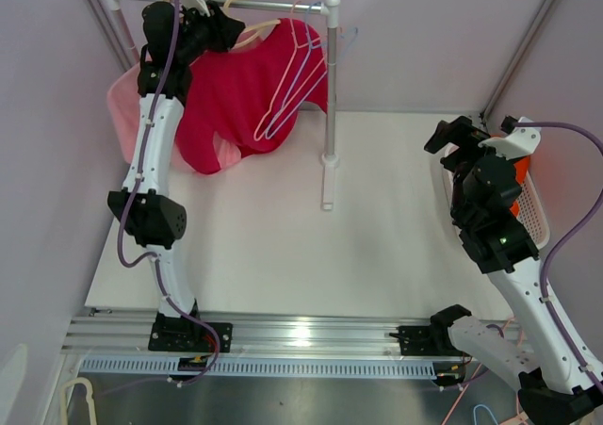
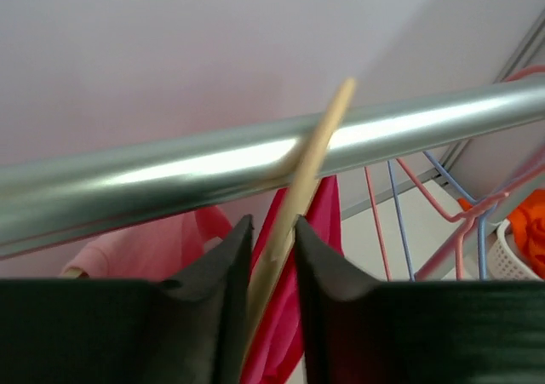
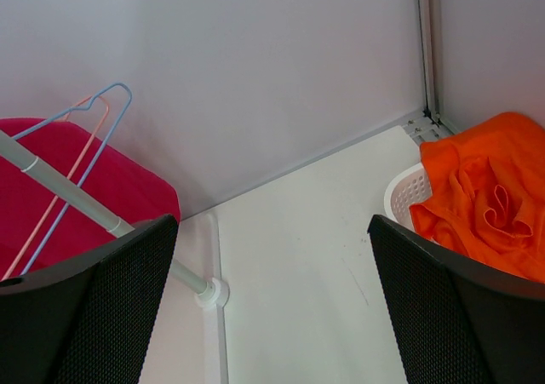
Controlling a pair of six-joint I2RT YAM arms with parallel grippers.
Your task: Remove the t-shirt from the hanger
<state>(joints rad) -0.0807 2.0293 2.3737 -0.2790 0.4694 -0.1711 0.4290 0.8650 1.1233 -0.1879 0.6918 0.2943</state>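
Upper left in the overhead view, the crimson t-shirt (image 1: 226,86) hangs from the silver metal rail (image 2: 153,175) on a pale wooden hanger (image 2: 319,146). The left gripper (image 2: 272,235) has its jaws clenched on that hanger's neck, likely to steady it. The right gripper (image 3: 268,231) hovers far right, jaws released.

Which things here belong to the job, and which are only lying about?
Job: red t-shirt, wooden hanger, left gripper shut on it, rail.
Lying about: empty pink and blue hangers, pink garment, white basket, orange cloth.
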